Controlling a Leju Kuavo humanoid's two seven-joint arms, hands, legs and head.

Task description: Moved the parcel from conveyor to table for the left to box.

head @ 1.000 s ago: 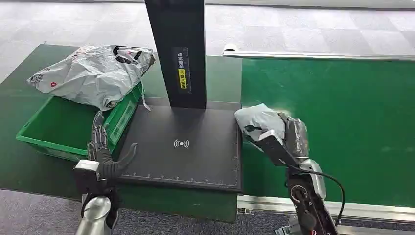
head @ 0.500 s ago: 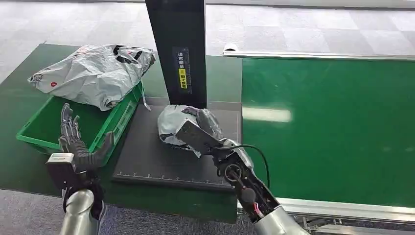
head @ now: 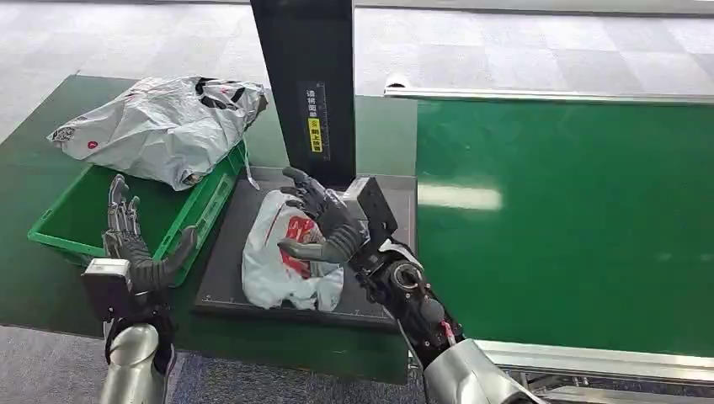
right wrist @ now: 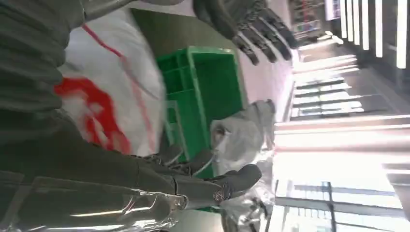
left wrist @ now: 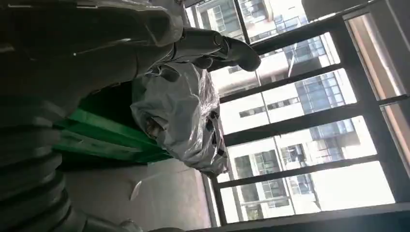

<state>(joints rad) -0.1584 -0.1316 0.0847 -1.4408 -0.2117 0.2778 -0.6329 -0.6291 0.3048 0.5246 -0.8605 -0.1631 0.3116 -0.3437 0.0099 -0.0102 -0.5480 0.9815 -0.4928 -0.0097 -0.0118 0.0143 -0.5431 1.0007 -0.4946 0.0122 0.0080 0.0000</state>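
You are seeing two plastic-wrapped parcels: one white and red [head: 282, 257] lying just under the right hand [head: 324, 223], one grey [head: 160, 126] resting beyond the left hand [head: 139, 248]. One green bin [head: 76, 231] is sitting there.

Place: you're at a parcel-sorting station, probably in an office-type hall.
Conveyor: green belt [head: 564, 219] with metal rails.
Scanner: black pad [head: 253, 269] under a dark post [head: 305, 84].
Sorting: green bin [head: 93, 223], grey mailer bags [head: 160, 126].
Floor: grey carpet tiles [head: 522, 50].
Windows: tall panes [left wrist: 309, 121] facing buildings, blurred.
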